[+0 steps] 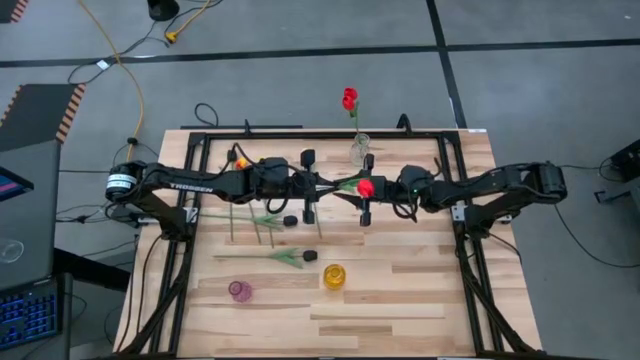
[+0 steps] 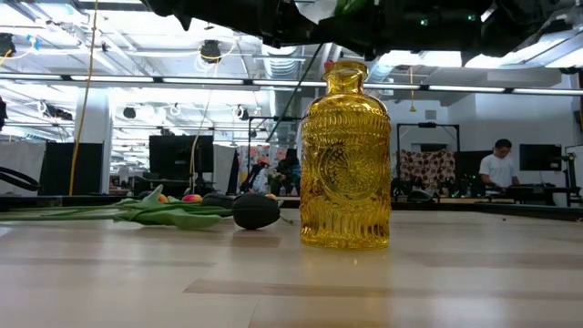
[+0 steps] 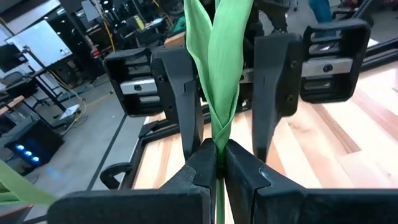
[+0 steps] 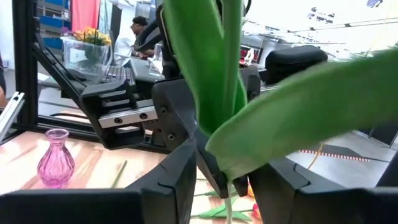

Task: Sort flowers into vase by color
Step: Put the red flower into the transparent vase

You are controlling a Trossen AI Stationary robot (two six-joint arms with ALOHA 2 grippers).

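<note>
Red tulip (image 1: pixel 366 187) is hanging mid-worktop between both arms, left gripper (image 3: pixel 220 163) clamping its stem, right gripper (image 4: pixel 229 180) standing part-open around it, so the handover is needing a firm right-hand pinch before any left release.

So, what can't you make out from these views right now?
Left wrist view: the held flower in the left tool is cut off by the top edge, so its head is unseen.
Right wrist view: its leaves cover most of the scene ahead of the right tool.
Low view: the yellow vase hides the table behind it.
High view: the lying flowers are partly hidden by the left arm.
</note>
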